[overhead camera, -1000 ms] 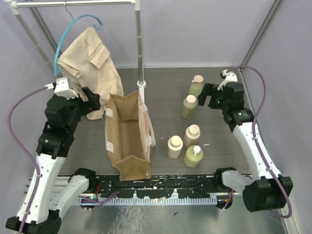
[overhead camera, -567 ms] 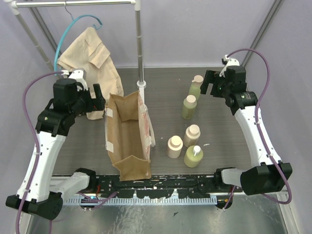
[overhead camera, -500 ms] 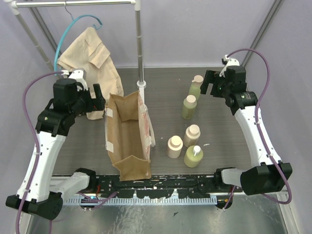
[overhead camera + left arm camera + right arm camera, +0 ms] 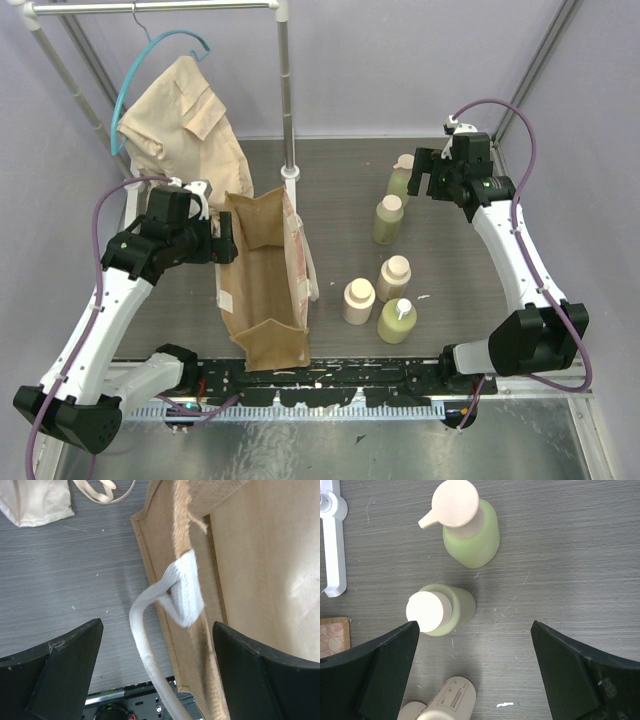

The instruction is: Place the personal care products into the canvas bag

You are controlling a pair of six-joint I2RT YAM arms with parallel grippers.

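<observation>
Grey wood-grain desk (image 4: 345,190) carried the open canvas bag (image 4: 275,345) left of centre, with five bottles (image 4: 388,222) standing grouped to its right, all outside it. The left fingers (image 4: 60,680) were spread wide and empty, with the bag's rim and white strap handle (image 4: 186,595) between them. The right fingers (image 4: 375,675), equally wide apart and holding nothing, hung above the green pump bottle (image 4: 470,535) and the capped green bottle (image 4: 445,611).

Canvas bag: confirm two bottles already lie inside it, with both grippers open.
Wrong. The canvas bag holds no bottles; all five bottles stand on the table to its right, as the top external view shows. The left gripper and right gripper are indeed open.
</observation>
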